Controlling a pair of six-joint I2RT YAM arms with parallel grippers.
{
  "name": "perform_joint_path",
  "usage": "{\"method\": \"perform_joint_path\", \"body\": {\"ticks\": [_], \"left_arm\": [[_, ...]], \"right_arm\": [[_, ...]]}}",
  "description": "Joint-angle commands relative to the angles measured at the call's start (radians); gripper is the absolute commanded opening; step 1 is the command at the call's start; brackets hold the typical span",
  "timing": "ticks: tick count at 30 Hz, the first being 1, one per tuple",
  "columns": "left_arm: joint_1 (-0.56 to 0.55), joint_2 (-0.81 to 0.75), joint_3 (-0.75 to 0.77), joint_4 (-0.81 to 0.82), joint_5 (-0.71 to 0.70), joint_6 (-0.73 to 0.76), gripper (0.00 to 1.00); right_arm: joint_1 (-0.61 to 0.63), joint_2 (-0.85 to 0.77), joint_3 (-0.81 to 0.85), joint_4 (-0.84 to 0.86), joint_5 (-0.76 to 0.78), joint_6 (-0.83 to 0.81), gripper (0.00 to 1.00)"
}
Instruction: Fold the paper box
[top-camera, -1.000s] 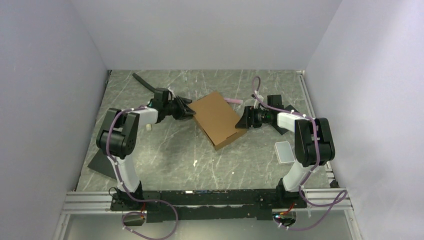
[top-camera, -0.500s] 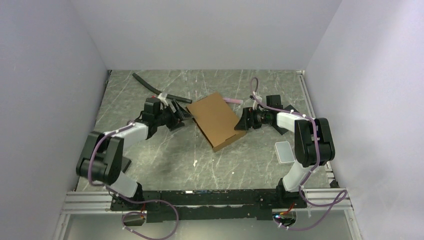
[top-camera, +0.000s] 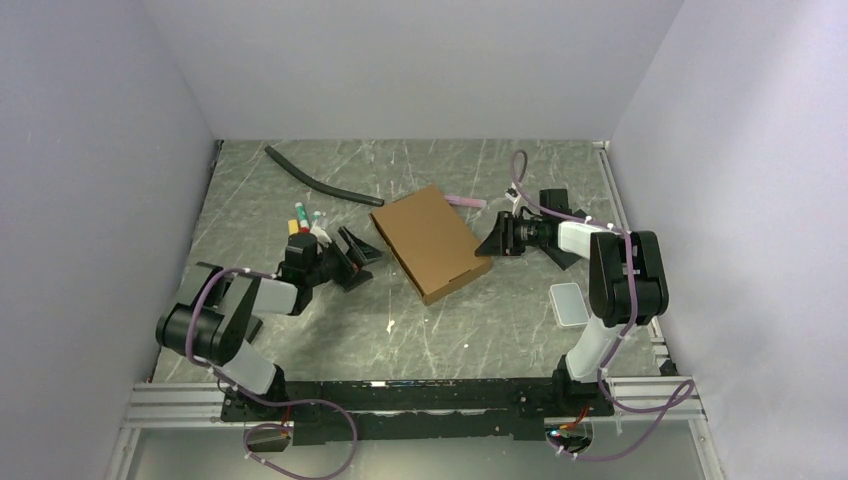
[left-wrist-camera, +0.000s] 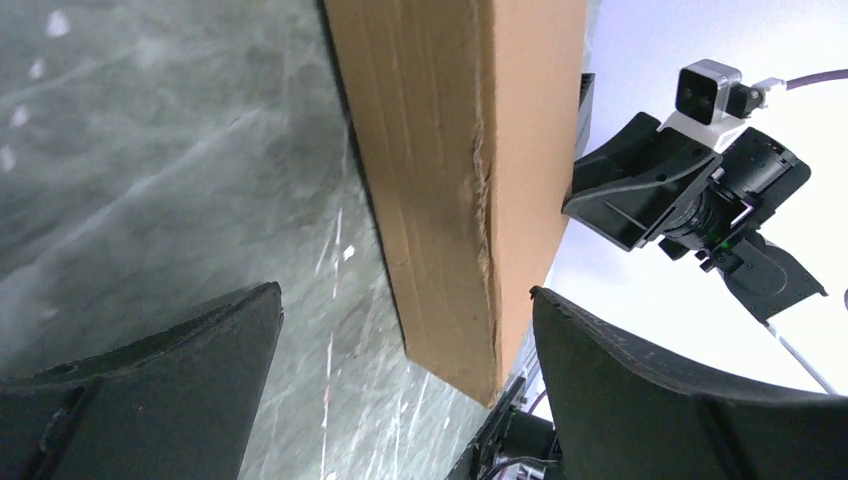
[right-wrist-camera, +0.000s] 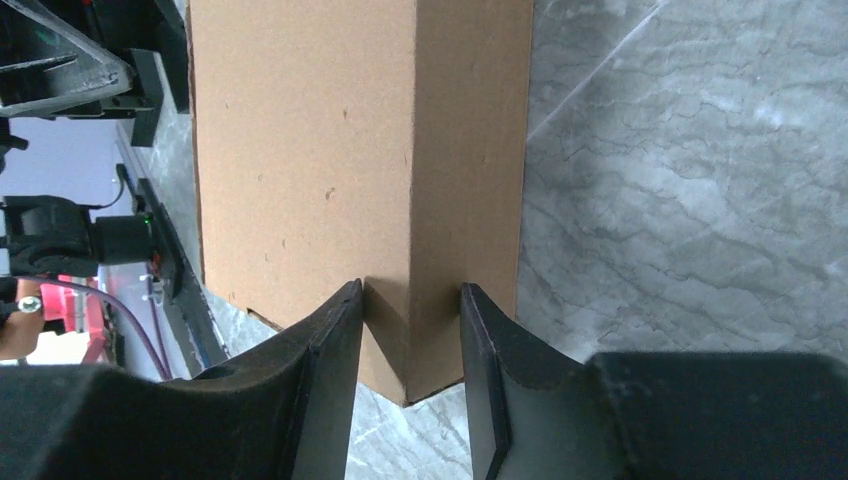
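Right end effector (right-wrist-camera: 410, 292) pinches the paper box (top-camera: 428, 240) at its corner; left end effector (top-camera: 360, 258) sits released nearby

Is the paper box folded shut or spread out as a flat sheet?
Folded shut: the paper box lies as a closed shallow box, its lid down flat and its side wall upright.

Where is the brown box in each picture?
Top external: paper box mid-table, between the arms.
Left wrist: box top centre, seen edge-on.
Right wrist: box fills the upper middle.
Shared landmark: right gripper at the box's corner, in all three.
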Motion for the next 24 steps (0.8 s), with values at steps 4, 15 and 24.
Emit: {"method": "perform_joint_path", "body": {"ticks": [4, 15, 24], "left_arm": [[-0.046, 0.118, 0.094, 0.192, 0.006, -0.038, 1.0], [-0.104, 0.31, 0.259, 0.137, -0.013, -0.054, 0.99], [-0.138, 0.254, 0.312, -0.049, -0.064, -0.003, 0.89]], "right_arm": [[-0.03, 0.054, -0.016, -0.077, 0.059, -0.006, 0.33], [-0.041, 0.079, 0.005, -0.114, 0.069, -0.028, 0.28], [-0.04, 0.08, 0.009, -0.121, 0.065, -0.039, 0.27]]}}
